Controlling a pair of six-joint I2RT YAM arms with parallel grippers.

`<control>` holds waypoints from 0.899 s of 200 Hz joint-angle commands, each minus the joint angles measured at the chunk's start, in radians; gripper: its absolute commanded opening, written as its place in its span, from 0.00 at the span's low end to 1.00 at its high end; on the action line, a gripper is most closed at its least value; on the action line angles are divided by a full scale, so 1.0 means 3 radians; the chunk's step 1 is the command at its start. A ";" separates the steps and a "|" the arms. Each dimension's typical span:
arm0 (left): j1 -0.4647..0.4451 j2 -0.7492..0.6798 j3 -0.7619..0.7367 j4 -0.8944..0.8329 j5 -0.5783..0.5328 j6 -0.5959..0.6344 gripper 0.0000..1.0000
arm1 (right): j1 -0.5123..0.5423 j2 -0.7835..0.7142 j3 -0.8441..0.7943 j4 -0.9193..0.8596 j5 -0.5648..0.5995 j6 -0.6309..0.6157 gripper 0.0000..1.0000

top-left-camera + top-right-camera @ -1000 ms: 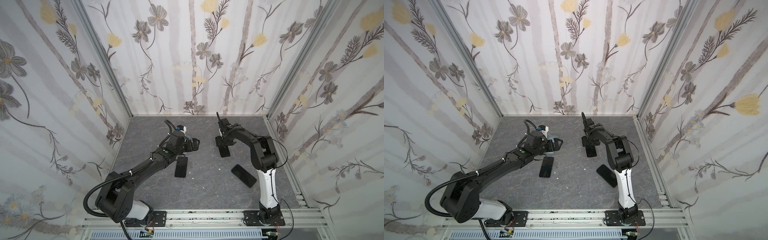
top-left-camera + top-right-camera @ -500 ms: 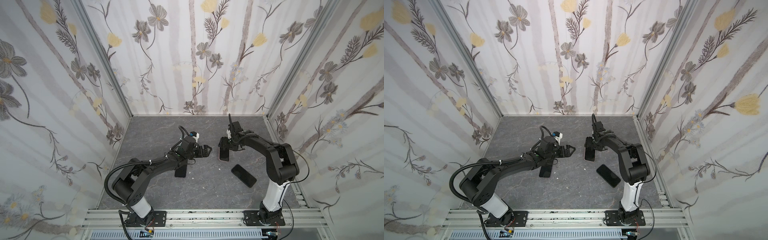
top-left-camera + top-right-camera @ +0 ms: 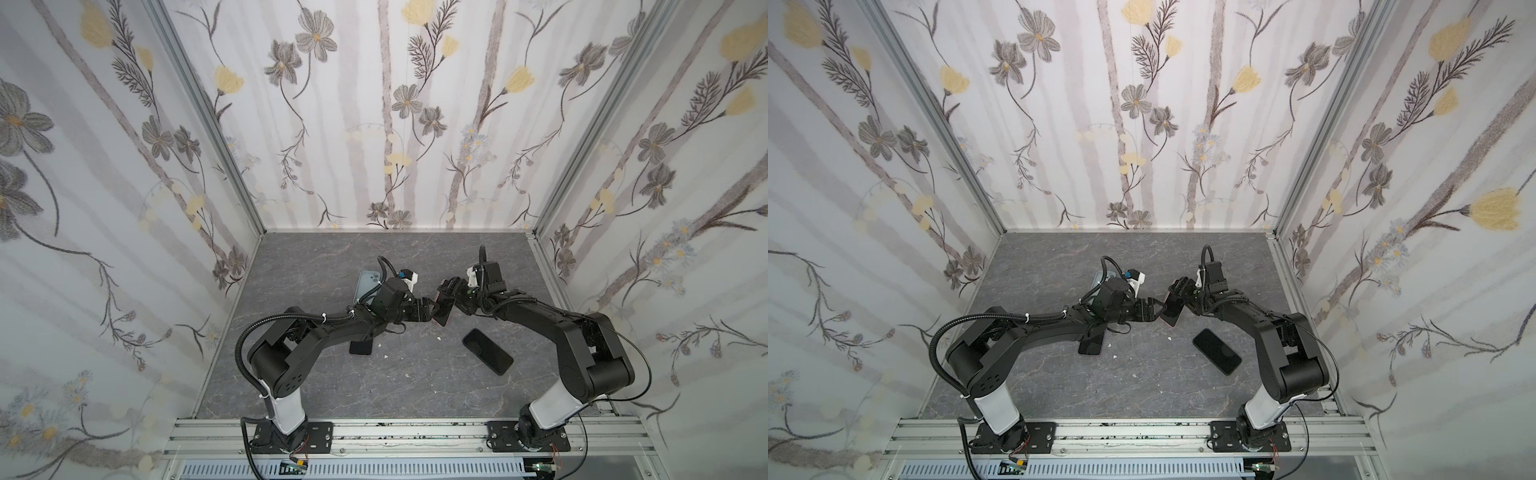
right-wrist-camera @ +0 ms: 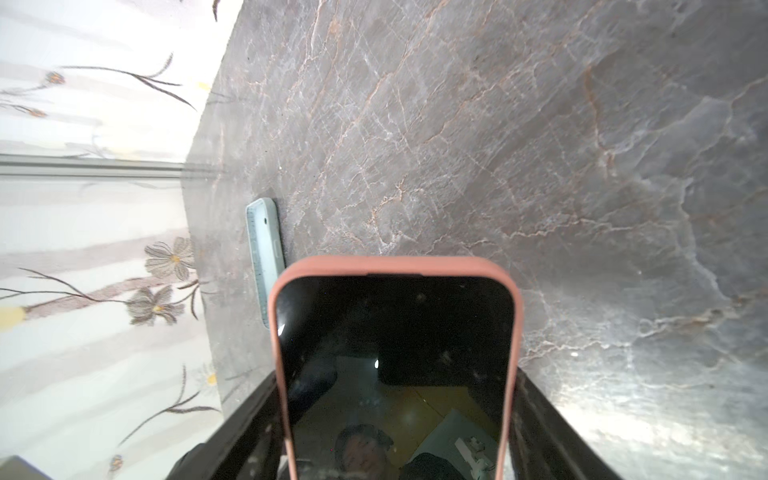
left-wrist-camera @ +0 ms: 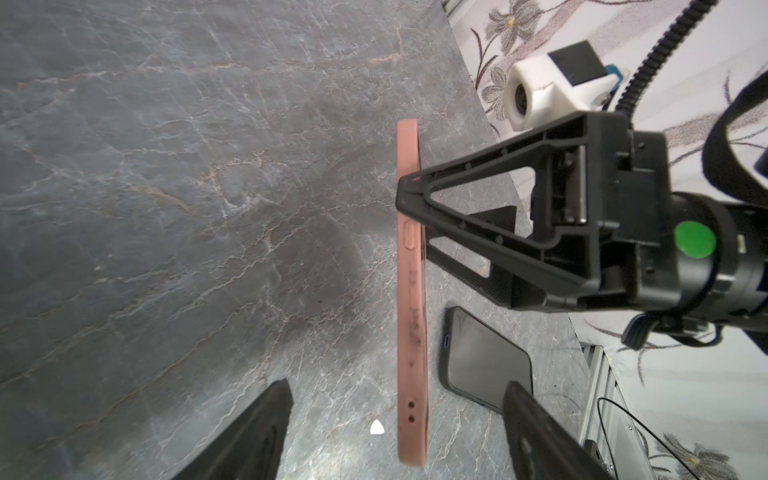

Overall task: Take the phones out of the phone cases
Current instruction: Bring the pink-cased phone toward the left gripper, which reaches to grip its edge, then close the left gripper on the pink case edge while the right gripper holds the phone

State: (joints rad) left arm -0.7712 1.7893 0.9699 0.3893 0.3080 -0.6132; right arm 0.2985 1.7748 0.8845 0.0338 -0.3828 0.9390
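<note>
Grey veined stone covers the table (image 3: 332,257), and over its middle the two black arms now meet nose to nose. The left arm (image 3: 316,332) has swung in from about 9 o'clock, where a moment ago it hung over a dark handset (image 3: 360,347). That handset lies flat at 7 o'clock, left alone. The right arm (image 3: 561,328) has swung its elbow out to the right.

The right tool (image 3: 451,297) is clamped on the salmon-pink phone case (image 5: 411,291), holding it off the table at dead centre. The left tool (image 5: 395,419) has come round the case's free end. Its fingers (image 5: 257,432) stand apart, one on either side, and neither touches it.

A black phone (image 3: 487,351) lies at 4 o'clock and a pale blue case (image 3: 365,284) at 10 o'clock, both well clear.

The phone (image 4: 395,353) sits fully in the case, its dark glass framed by pink all round. So I'd say nothing is out yet. This looks like the set-up for a two-handed peel, and the left tool must catch the rim, not the glass.
</note>
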 commanded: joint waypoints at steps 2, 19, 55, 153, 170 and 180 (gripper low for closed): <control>-0.0017 0.0075 0.0065 0.0139 0.0038 -0.0036 0.74 | 0.0030 -0.0090 -0.0076 0.0585 -0.0102 0.0404 0.51; -0.0024 0.0104 0.0074 0.0140 0.0052 -0.0043 0.68 | 0.0051 -0.0133 -0.0114 0.0618 -0.0097 0.0465 0.51; -0.0038 0.0118 0.0070 0.0144 0.0048 -0.0047 0.54 | 0.0069 -0.0210 -0.0202 0.0719 -0.0069 0.0566 0.49; -0.0042 0.0115 0.0074 0.0144 0.0039 -0.0027 0.28 | 0.0101 -0.0258 -0.0202 0.0695 -0.0064 0.0593 0.49; -0.0039 0.0088 0.0070 0.0143 0.0017 -0.0032 0.30 | 0.0117 -0.0265 -0.0217 0.0681 -0.0054 0.0595 0.49; -0.0041 0.0070 0.0061 0.0143 -0.0010 -0.0032 0.32 | 0.0123 -0.0274 -0.0227 0.0675 -0.0034 0.0598 0.49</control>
State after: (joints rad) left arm -0.7845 1.8244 0.9836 0.4114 0.3222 -0.6247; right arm 0.3298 1.7054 0.8192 0.1814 -0.3908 1.0985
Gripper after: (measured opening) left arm 0.300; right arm 0.736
